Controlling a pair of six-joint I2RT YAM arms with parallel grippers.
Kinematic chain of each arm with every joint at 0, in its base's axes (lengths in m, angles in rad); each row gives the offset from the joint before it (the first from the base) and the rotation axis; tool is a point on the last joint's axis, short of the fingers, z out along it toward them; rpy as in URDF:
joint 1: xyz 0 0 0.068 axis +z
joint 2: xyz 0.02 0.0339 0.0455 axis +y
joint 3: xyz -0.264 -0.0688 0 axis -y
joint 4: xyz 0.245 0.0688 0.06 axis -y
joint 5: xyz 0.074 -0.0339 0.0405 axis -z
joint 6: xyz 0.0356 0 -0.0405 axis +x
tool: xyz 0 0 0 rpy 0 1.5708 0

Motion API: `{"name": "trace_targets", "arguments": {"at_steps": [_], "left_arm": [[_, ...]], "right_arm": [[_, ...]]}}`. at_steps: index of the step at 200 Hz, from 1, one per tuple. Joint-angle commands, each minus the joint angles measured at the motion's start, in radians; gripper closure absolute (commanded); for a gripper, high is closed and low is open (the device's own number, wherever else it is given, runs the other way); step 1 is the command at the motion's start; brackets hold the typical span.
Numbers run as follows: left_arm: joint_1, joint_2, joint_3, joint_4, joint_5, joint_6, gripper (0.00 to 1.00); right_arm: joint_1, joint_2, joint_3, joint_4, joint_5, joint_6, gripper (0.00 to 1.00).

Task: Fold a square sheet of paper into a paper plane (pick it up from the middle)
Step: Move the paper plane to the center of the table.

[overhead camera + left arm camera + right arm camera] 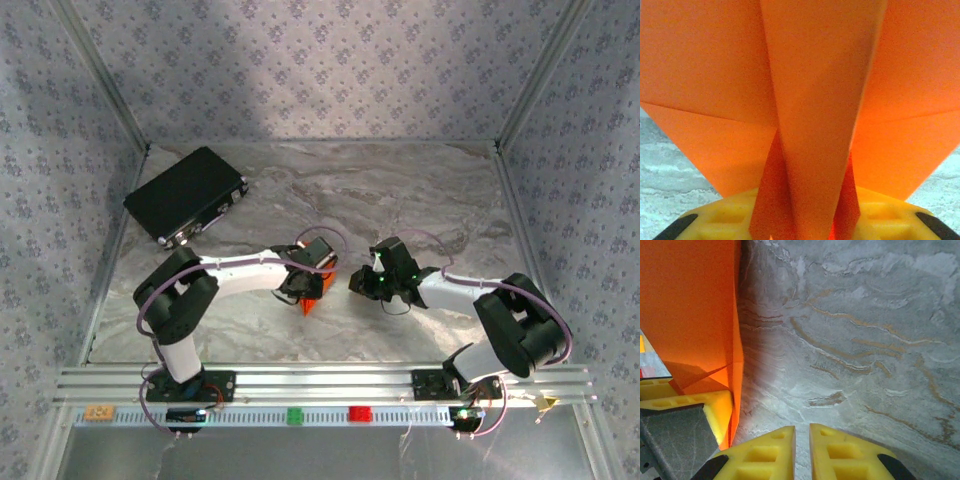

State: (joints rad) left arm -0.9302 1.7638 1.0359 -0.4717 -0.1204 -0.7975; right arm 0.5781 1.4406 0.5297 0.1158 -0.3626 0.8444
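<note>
The paper plane [309, 304] is bright orange, folded along a centre crease, and stands on edge at the middle of the marble table. In the left wrist view its wings spread wide and its keel [815, 125] runs down between my yellow fingers [730, 215]. My left gripper [805, 222] has its jaws apart, with the keel loose between them. My right gripper [801, 440] hovers just right of the plane [690, 305]; its fingers are nearly touching, with nothing between them. From above, the two grippers [303, 283] [360, 283] face each other.
A black rectangular case [187, 195] lies at the back left. Small green [295, 415] and red [359, 413] blocks sit on the front rail. Patterned walls close in the table on three sides.
</note>
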Motion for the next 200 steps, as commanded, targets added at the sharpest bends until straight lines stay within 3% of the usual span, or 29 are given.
{"name": "trace_targets", "arguments": {"at_steps": [1,112,200], "left_arm": [[-0.011,0.039,-0.004,-0.038,0.008,-0.054,0.63],[-0.058,-0.002,0.066,-0.101,-0.062,-0.148,0.61],[-0.073,-0.123,0.074,-0.113,-0.092,-0.175,0.55]], "right_arm": [[-0.008,-0.015,0.014,-0.014,-0.001,-0.022,0.83],[-0.041,-0.061,-0.004,-0.032,0.002,-0.033,0.83],[-0.1,-0.197,0.004,-0.167,0.063,-0.086,0.8]]}}
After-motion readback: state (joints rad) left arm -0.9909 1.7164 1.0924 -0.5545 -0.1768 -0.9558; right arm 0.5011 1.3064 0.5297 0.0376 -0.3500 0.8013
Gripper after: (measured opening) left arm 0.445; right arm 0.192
